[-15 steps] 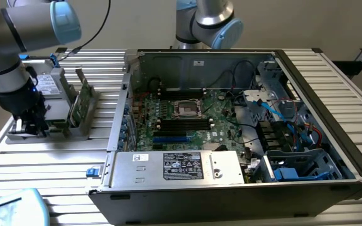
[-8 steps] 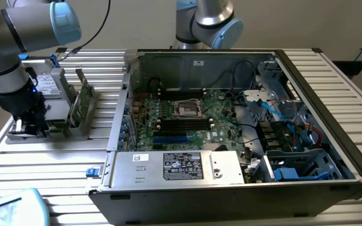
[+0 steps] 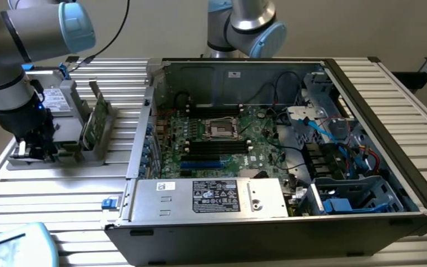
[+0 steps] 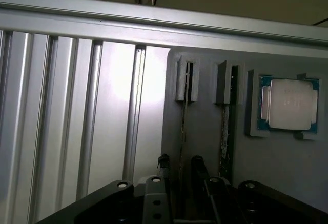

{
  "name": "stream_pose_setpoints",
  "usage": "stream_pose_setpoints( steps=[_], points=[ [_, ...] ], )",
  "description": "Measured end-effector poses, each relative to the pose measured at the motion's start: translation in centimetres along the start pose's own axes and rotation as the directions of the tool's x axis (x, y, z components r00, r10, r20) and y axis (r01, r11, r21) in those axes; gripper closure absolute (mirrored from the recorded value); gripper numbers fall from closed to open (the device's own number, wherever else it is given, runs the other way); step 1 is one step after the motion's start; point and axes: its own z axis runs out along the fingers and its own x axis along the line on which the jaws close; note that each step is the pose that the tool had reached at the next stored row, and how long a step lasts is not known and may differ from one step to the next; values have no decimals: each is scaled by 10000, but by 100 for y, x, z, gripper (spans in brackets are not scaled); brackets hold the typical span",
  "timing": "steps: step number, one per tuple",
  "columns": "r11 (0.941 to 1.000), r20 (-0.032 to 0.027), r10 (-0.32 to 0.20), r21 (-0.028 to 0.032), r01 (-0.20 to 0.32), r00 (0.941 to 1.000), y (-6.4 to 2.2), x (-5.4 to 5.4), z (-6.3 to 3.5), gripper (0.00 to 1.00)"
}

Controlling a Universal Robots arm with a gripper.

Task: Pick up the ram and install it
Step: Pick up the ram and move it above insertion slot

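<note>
Two ram sticks stand on edge in a grey holder (image 4: 205, 126) on the slatted table. In the wrist view I look down on their thin top edges: one ram (image 4: 184, 116) and a second stick (image 4: 224, 126) beside it. My gripper (image 4: 180, 163) is open, with one dark finger (image 4: 163, 161) on each side of the first ram's edge and a gap showing around it. In the exterior view the gripper (image 3: 39, 149) hangs over the holder (image 3: 65, 158) at the left, close to the green sticks (image 3: 93, 119).
A silver processor (image 4: 288, 103) sits in a pocket of the holder beside the sticks. To the exterior view's right lies the opened computer case (image 3: 391, 139) with its motherboard (image 3: 221, 139), black memory slots (image 3: 209, 146) and power supply (image 3: 213, 194). Another arm (image 3: 243, 22) stands behind the case.
</note>
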Motion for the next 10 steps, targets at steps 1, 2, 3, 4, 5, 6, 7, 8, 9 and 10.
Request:
stream_pose_setpoints(
  steps=[1,2,3,4,5,6,7,8,9,10],
  points=[
    [10000,0,2,0,-2,10000,0,0,0,69],
    [10000,1,2,1,-2,10000,0,0,0,69],
    [10000,2,2,2,-2,10000,0,0,2,69],
    [10000,4,2,2,-2,10000,0,1,7,69],
    [10000,6,3,2,-3,10000,0,1,11,69],
    [10000,6,2,1,-2,10000,-1,1,11,69],
    [10000,6,2,1,-2,10000,-1,1,11,69],
    [10000,7,2,1,-2,10000,-1,1,11,69],
    [10000,7,2,1,-2,10000,-1,1,11,69],
    [10000,7,2,1,-2,10000,-1,1,11,69]
  ],
)
